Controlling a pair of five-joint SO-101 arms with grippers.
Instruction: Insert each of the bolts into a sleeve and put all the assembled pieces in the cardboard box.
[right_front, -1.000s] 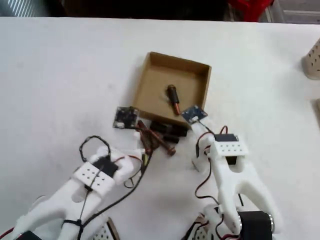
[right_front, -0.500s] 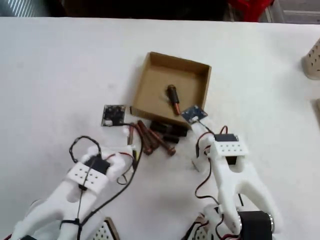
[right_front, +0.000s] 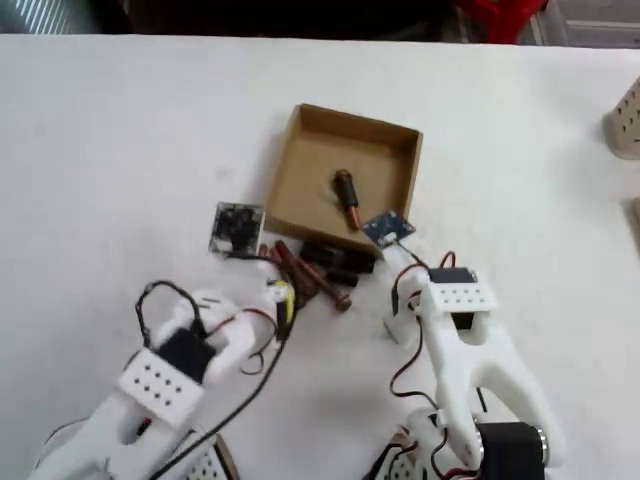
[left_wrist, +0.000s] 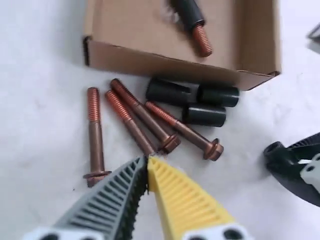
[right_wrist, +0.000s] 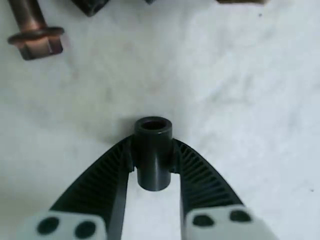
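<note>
The cardboard box (right_front: 300, 170) sits mid-table with one assembled bolt-and-sleeve piece (right_front: 346, 196) inside. Just in front of it lie several copper bolts (left_wrist: 132, 120) fanned out, and three black sleeves (left_wrist: 205, 115) against the box wall (left_wrist: 165, 59). My left gripper (left_wrist: 146, 161) is shut with nothing in it, its tips just above the near ends of the bolts. My right gripper (right_wrist: 153, 144) is shut on a black sleeve (right_wrist: 153, 160), holding it upright just over the table, near a bolt head (right_wrist: 35, 34).
White tabletop all around. The right arm (right_front: 455, 320) stands to the right of the parts, the left arm (right_front: 165, 370) at the near left. A pale perforated object (right_front: 625, 120) sits at the far right edge.
The left arm has moved only slightly, its gripper still by the bolts. The right arm and its sleeve have kept still.
</note>
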